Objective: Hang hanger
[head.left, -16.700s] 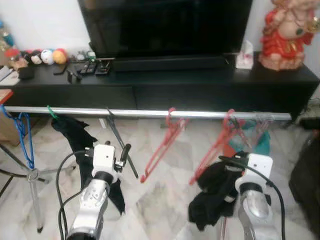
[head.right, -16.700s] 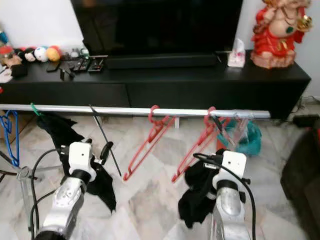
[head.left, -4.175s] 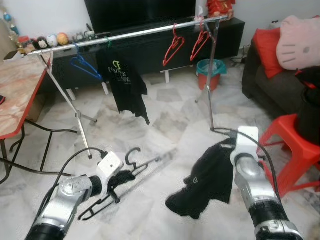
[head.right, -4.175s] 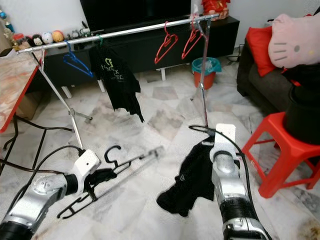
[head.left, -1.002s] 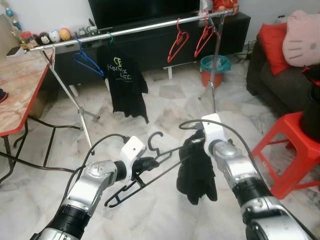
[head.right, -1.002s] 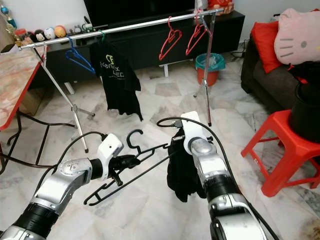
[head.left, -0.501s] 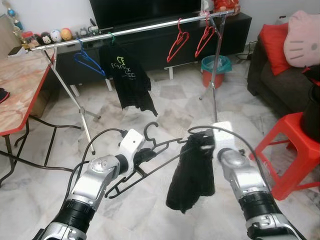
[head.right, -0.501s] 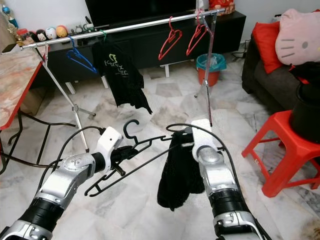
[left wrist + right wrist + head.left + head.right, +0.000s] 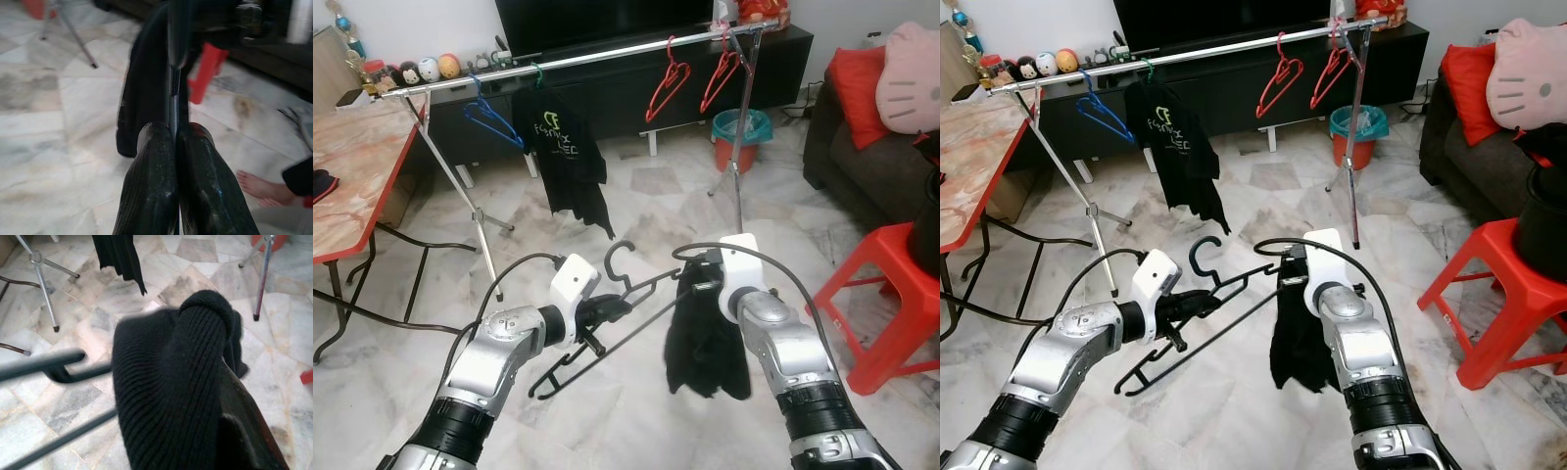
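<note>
We've got the left gripper (image 9: pixel 607 311) pinched shut on a black hanger (image 9: pixel 597 328), held in the air high over the marble floor. Its long axis slants from near-left up toward the right, hook (image 9: pixel 619 257) pointing up and away. The right gripper (image 9: pixel 705 284) is pinched shut on a black knit garment (image 9: pixel 705 338), which hangs below it. Step looks like dressing the hanger: next, thread its far arm into the garment. Beyond stands the clothes rail (image 9: pixel 607 54), well apart.
</note>
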Controlling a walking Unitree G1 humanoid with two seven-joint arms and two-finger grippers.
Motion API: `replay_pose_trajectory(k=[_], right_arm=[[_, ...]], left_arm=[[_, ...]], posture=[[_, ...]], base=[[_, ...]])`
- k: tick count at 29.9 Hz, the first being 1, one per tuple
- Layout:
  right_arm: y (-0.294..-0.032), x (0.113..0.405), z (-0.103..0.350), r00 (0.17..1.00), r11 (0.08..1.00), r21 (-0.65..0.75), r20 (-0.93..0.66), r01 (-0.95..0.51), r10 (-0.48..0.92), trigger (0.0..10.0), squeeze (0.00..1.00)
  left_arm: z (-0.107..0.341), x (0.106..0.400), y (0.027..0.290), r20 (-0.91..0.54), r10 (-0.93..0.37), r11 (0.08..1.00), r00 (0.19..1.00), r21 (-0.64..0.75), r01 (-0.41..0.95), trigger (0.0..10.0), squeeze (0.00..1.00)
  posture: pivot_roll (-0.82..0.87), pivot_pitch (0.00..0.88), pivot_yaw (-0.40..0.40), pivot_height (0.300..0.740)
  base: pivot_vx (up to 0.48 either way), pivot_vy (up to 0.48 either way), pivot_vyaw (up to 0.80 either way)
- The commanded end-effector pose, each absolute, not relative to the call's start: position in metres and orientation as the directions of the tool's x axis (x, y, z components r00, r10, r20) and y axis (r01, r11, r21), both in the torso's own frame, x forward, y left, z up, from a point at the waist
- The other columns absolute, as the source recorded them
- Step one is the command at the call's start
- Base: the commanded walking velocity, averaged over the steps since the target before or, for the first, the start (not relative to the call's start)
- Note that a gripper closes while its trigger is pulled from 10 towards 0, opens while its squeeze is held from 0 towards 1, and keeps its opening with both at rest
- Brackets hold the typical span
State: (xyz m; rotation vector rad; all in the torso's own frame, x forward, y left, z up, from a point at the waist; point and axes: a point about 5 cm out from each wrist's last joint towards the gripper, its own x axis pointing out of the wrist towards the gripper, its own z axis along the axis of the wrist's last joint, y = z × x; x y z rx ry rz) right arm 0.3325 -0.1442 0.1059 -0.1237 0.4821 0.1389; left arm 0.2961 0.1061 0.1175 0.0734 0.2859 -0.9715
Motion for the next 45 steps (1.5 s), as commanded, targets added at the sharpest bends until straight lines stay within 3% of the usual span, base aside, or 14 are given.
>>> replay_pose_trajectory(k=[1,6,15,22,28,40,45], right_arm=[[-0.137,0.332,0.115,0.885,0.977,-0.083,-0.444,-0.195,0.139,10.0,0.0],[-0.139,0.332,0.122,0.892,0.979,-0.088,-0.433,-0.186,0.131,10.0,0.0],[-0.121,0.326,0.142,0.884,0.962,0.027,-0.389,-0.271,0.26,10.0,0.0],[-0.121,0.319,0.134,0.854,0.941,-0.057,-0.441,-0.333,0.276,10.0,0.0],[-0.119,0.312,0.135,0.837,0.933,-0.045,-0.458,-0.358,0.299,10.0,0.0],[-0.125,0.291,0.138,0.783,0.87,-0.096,-0.491,-0.483,0.381,10.0,0.0],[-0.129,0.28,0.132,0.761,0.868,-0.114,-0.545,-0.483,0.352,10.0,0.0]], left_arm=[[0.122,0.292,0.105,-0.256,-0.833,0.522,0.49,-0.074,0.85,10.0,0.0],[0.124,0.289,0.105,-0.265,-0.841,0.505,0.471,-0.072,0.86,10.0,0.0],[0.116,0.287,0.105,-0.344,-0.827,0.491,0.444,-0.059,0.869,10.0,0.0],[0.113,0.283,0.105,-0.379,-0.83,0.462,0.41,-0.053,0.885,10.0,0.0],[0.117,0.296,0.106,-0.352,-0.778,0.559,0.521,-0.007,0.829,10.0,0.0],[0.113,0.298,0.102,-0.39,-0.754,0.568,0.529,0.018,0.823,10.0,0.0],[0.112,0.312,0.108,-0.394,-0.653,0.685,0.647,0.057,0.726,10.0,0.0]], posture=[[-0.12,0.0,0.11,0.74],[-0.11,0.0,0.111,0.74],[-0.12,0.0,0.12,0.74],[-0.12,0.0,0.12,0.74],[-0.11,0.0,0.119,0.74],[-0.13,0.0,0.125,0.74],[-0.13,0.0,0.127,0.74]], base=[[0.0,0.0,0.0],[0.0,0.0,0.0],[0.0,0.0,0.0],[0.0,0.0,0.0],[0.0,0.0,0.0],[0.0,0.0,0.0],[0.0,0.0,0.0]])
